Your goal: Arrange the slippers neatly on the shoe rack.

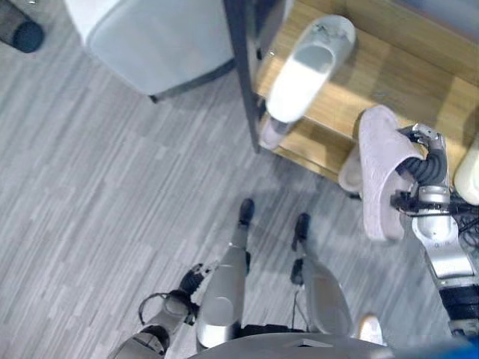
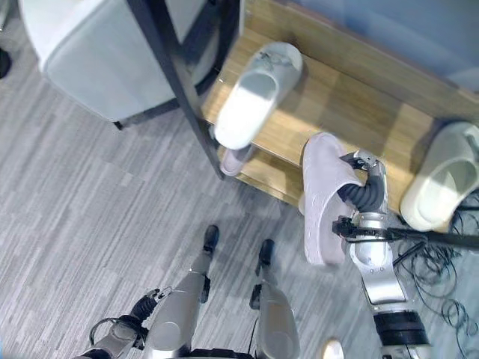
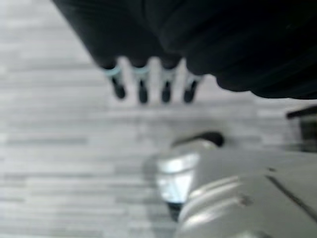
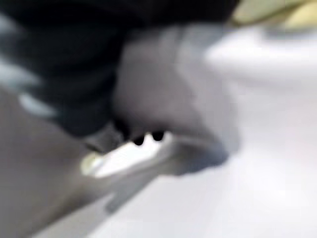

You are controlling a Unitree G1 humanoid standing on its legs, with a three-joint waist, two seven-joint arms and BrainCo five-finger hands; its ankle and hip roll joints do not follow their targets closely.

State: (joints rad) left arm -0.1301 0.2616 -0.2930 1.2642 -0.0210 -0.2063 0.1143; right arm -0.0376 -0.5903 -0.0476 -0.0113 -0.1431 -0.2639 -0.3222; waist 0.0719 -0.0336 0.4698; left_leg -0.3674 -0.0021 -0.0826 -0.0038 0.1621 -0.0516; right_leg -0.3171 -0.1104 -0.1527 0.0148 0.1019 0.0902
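My left hand [image 1: 191,278] hangs low over the grey plank floor [image 1: 90,179], fingers straight, empty. A white closed-toe slipper [image 2: 254,93] lies on the wooden shoe rack [image 2: 352,97]. My right hand [image 2: 364,187] grips a pale pink slipper [image 2: 323,196], held at the rack's front edge.

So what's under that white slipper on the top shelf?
The white slipper lies on the wooden top shelf, its heel poking over the front edge. Below it, a pinkish slipper peeks out on the lower shelf; most of that slipper is covered.
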